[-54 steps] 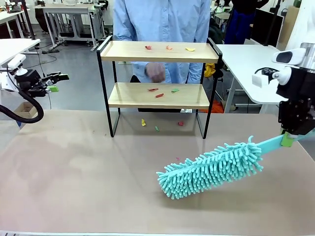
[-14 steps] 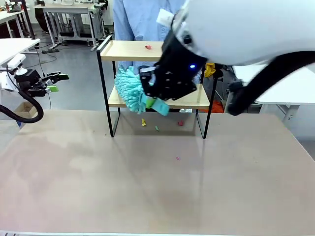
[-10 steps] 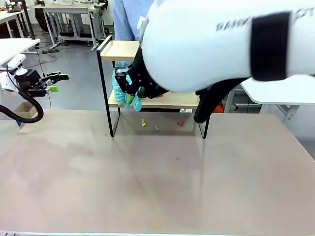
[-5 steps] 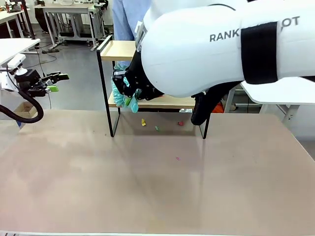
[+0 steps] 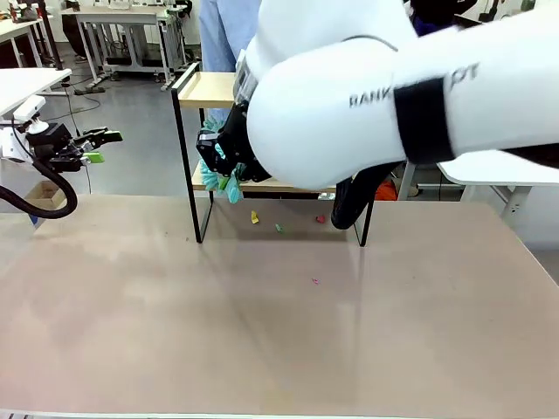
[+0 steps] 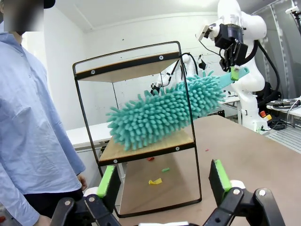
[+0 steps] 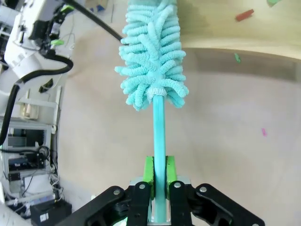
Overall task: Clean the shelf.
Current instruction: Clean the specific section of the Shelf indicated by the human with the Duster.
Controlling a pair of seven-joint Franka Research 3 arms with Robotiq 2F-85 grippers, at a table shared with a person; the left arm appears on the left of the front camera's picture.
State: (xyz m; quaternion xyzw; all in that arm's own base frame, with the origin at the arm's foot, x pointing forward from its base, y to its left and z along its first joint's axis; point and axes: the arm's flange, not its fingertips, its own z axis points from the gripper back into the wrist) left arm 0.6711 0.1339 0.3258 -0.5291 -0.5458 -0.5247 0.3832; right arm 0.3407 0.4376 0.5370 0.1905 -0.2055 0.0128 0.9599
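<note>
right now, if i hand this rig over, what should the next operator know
Right hand: shut on the handle of the teal duster. Left hand: open, empty, off to the side.
Its head lies between the boards of the shelf, over the lower board.
Done: duster picked up, brought in.
Left: a red scrap lies on that board, more scraps on the table beneath; top board mostly hidden.

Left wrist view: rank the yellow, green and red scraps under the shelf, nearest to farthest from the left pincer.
1. Small yellow scrap, below the black-framed wooden shelf, closest to the left pincer.
2. Small green scrap, just beyond it.
3. Small red scrap, deepest under the shelf.
</note>
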